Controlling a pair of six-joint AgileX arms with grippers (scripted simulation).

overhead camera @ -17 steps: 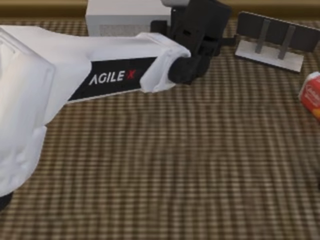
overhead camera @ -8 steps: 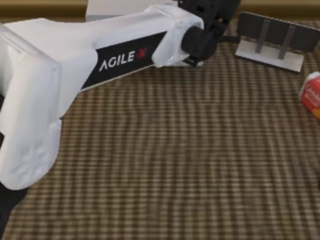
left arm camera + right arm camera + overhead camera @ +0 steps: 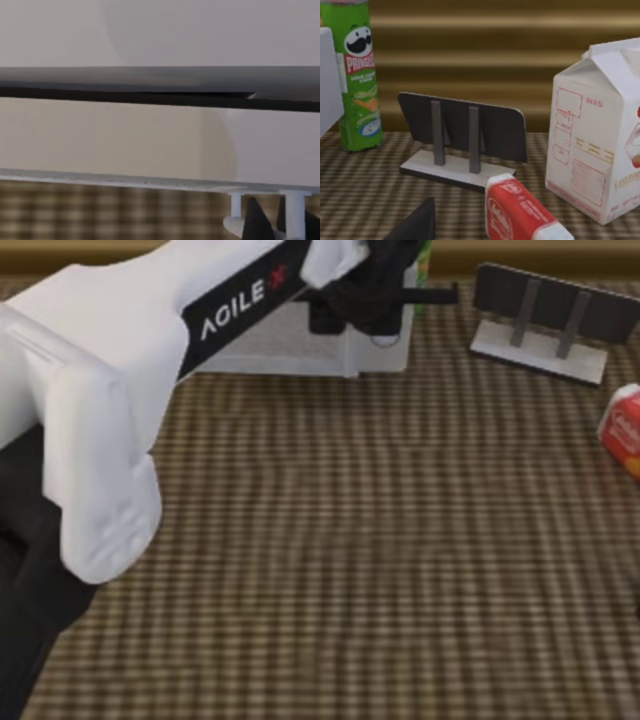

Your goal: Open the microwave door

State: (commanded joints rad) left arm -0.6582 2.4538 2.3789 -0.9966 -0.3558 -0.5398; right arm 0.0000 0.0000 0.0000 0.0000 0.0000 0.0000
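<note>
**Left arm reaches over the microwave at the far edge**

The microwave (image 3: 330, 345) sits at the far side of the counter (image 3: 380, 560), left of centre, a white boxy shell largely hidden under the left arm. The left tool (image 3: 375, 285) is a dark mass over its right end; whether it is released or clenched I cannot tell. The left wrist view is filled with pale flat panels split by a dark horizontal seam, likely a gap at the microwave door (image 3: 125, 135), though which edge is unclear.

The door looks like a rigid, smooth, hinged panel: probably light to swing but slippery on its flat face, so the free edge or the seam is the sensible place to hook and pull along an arc. The body may slide if pulled hard.

Right of it stands a dark slatted rack (image 3: 545, 315) on a pale base, with a green crisp can (image 3: 357, 75), a waxy milk carton (image 3: 595, 135) and a red-and-white box (image 3: 622, 430) nearby. The right tool is just in sight, a dark finger at the lower left of the right wrist view.
</note>
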